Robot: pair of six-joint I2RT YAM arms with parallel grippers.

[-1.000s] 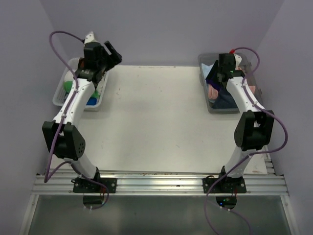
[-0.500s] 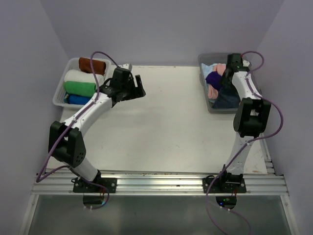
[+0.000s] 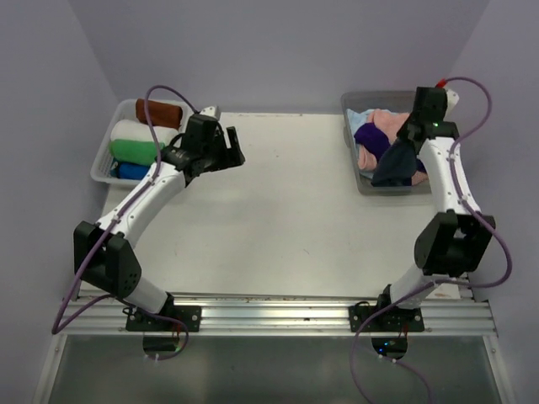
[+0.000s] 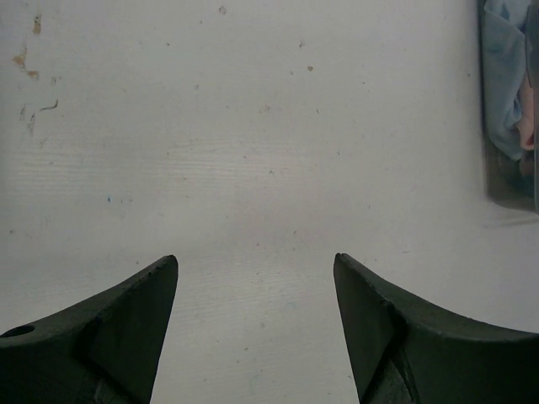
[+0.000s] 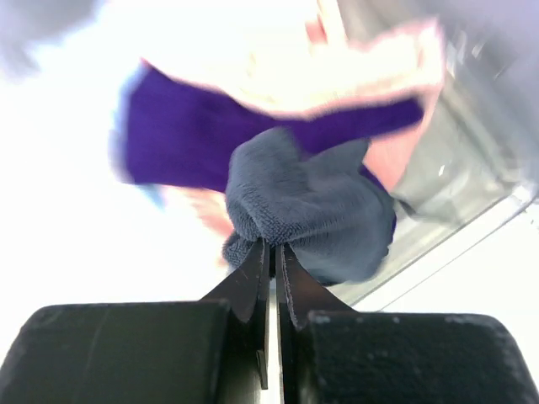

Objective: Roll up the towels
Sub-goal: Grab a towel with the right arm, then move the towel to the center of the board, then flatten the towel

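My right gripper (image 5: 273, 245) is shut on a dark navy towel (image 5: 316, 210), pinching a fold of it above the grey bin (image 3: 350, 145) at the back right. From above, the navy towel (image 3: 396, 167) hangs below the right gripper (image 3: 410, 139), over purple (image 3: 371, 135) and pink (image 3: 366, 157) towels still lying in the bin. My left gripper (image 3: 237, 147) is open with nothing between its fingers, hovering over the bare table (image 4: 253, 168) left of centre. Rolled towels, brown (image 3: 160, 114), white (image 3: 135, 130), green (image 3: 135, 151) and blue (image 3: 130, 171), lie in the white tray (image 3: 103, 160) at the back left.
Purple cables loop off both arms. The purple walls stand close on the left, right and behind. In the left wrist view the grey bin's corner (image 4: 509, 109) shows at the far right edge.
The right gripper closed on the navy towel and lifted a fold of it, the rest still hanging in the bin. The left arm swung from over the white tray to the table, then stayed open.
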